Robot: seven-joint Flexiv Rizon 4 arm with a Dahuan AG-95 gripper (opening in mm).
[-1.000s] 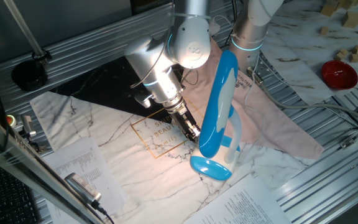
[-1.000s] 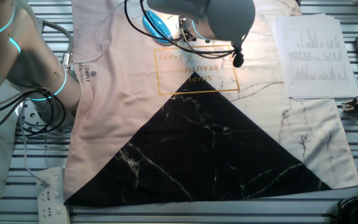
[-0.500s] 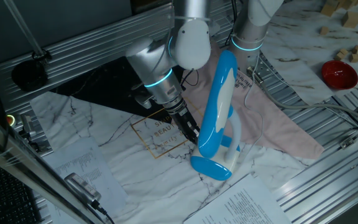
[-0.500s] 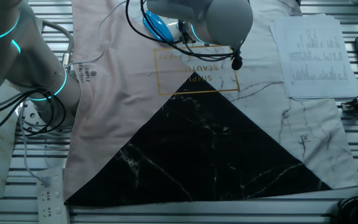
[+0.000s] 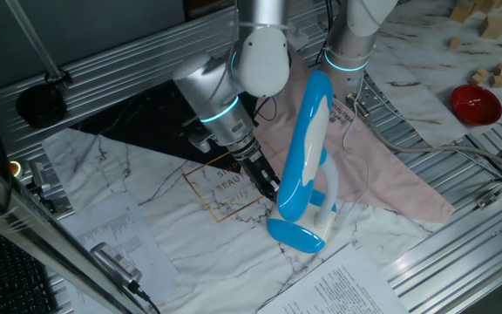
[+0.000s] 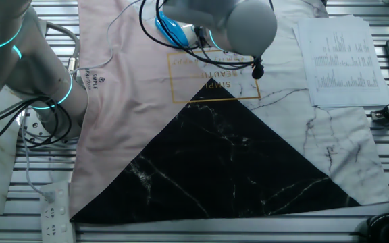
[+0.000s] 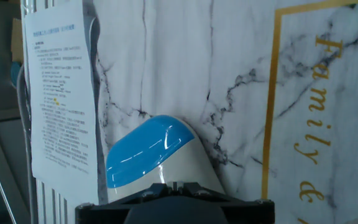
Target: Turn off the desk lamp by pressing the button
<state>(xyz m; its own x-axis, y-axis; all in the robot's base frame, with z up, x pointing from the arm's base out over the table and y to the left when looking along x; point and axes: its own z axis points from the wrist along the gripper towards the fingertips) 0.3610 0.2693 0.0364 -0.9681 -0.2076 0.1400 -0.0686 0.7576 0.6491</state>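
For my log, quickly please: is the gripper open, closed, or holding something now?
Gripper: cannot be told; its fingertips sit low beside the desk lamp, and no view shows them clearly.

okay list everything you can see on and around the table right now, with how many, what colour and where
desk lamp: one, sky-blue and white, standing on the marble-print cloth, head tilted up.
marble-print cloth: one, white, pink and black with a gold text frame, covering the table.
printed sheets: at least two, white, at the cloth's edges.
red bowl: one, far corner in one fixed view.
wooden blocks: several, tan, beyond the bowl.
power strip: one, white, at the table's edge.
round base: one, black, on the slatted frame.
robot arm: one, silver, over the cloth.
gripper: one, black, beside the lamp's lower head.
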